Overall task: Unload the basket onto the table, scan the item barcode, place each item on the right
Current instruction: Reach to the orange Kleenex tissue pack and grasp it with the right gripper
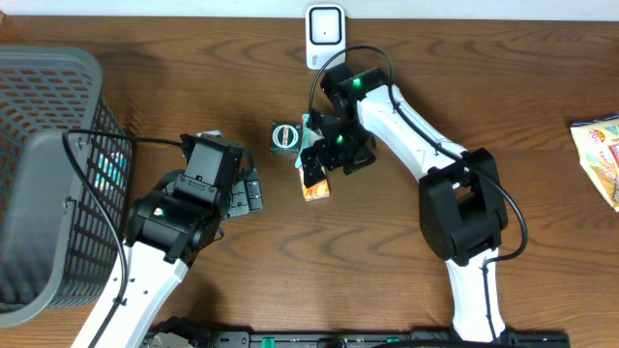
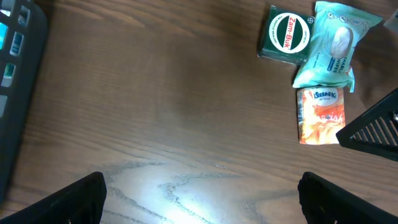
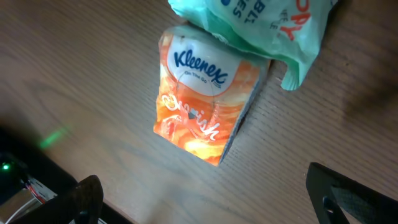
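Three items lie together mid-table: an orange Kleenex tissue pack (image 1: 317, 189) (image 2: 320, 116) (image 3: 202, 93), a teal wipes pack (image 1: 309, 129) (image 2: 329, 42) (image 3: 267, 23) overlapping its top edge, and a green Zam-Buk box (image 1: 284, 136) (image 2: 286, 35). My right gripper (image 1: 314, 166) (image 3: 214, 202) hovers open just over the Kleenex pack, holding nothing. To the left of the items, my left gripper (image 1: 250, 193) (image 2: 202, 202) stands open over bare wood. A white barcode scanner (image 1: 324, 35) stands at the table's far edge.
A grey mesh basket (image 1: 48, 174) (image 2: 15, 81) fills the left side of the table. A snack bag (image 1: 600, 159) lies at the right edge. My right gripper's finger (image 2: 373, 127) shows at the right of the left wrist view.
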Action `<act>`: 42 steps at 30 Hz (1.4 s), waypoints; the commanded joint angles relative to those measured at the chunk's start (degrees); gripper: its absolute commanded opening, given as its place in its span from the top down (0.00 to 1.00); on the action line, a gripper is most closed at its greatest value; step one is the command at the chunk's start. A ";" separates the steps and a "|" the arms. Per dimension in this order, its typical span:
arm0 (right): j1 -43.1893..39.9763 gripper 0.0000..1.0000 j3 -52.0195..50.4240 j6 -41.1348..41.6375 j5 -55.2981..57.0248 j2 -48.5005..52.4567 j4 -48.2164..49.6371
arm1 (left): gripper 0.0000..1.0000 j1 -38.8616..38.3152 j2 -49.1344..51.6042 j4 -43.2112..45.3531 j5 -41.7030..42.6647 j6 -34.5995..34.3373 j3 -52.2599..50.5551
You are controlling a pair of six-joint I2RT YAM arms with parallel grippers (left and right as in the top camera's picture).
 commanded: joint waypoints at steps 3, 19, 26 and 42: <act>0.83 0.01 -0.04 -0.20 -3.41 -3.17 1.99 | 0.02 0.20 0.22 -0.13 -0.94 0.11 0.24; 3.87 0.01 -0.44 -0.17 9.86 -3.17 -0.33 | 0.02 0.20 0.22 -0.13 -0.96 0.11 0.24; 3.67 0.01 -2.56 -0.20 10.14 -3.17 0.39 | 0.02 0.20 0.22 -0.13 -0.96 0.11 0.24; 1.03 0.48 -9.40 2.14 4.28 -3.17 10.62 | 0.02 0.20 0.22 -0.13 -0.96 0.11 0.24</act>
